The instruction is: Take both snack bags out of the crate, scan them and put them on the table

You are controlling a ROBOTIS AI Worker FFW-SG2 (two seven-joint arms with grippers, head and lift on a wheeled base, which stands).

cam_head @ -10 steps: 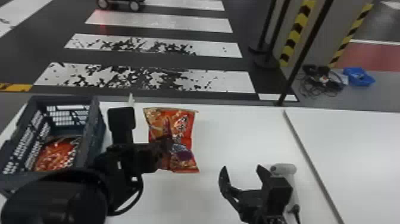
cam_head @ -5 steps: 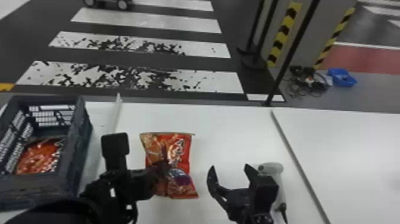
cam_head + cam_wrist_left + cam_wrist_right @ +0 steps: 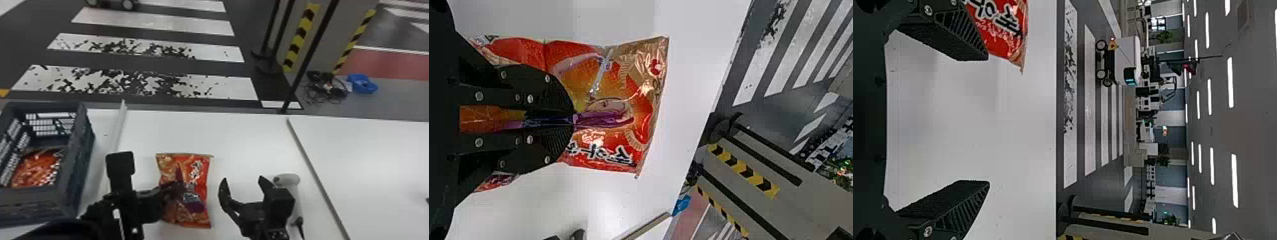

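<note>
So the left gripper [image 3: 169, 189] is just to the right of the crate [image 3: 32, 204], fingers nearly pressed together and pinching a fold of the front snack bag [image 3: 198, 170]. The other snack bag [image 3: 38, 166] is down inside the crate. Farther right from the crate, the right gripper [image 3: 243, 182] has its fingers spread wide with only air between — the gap to the pinched bag is pretty narrow. The scanner [image 3: 297, 204] is right by that gripper, on its side away from the crate. Plenty of bare table [image 3: 223, 134] right of the crate, between the bag and the far edge — and more past the dark seam [image 3: 314, 169].
</note>
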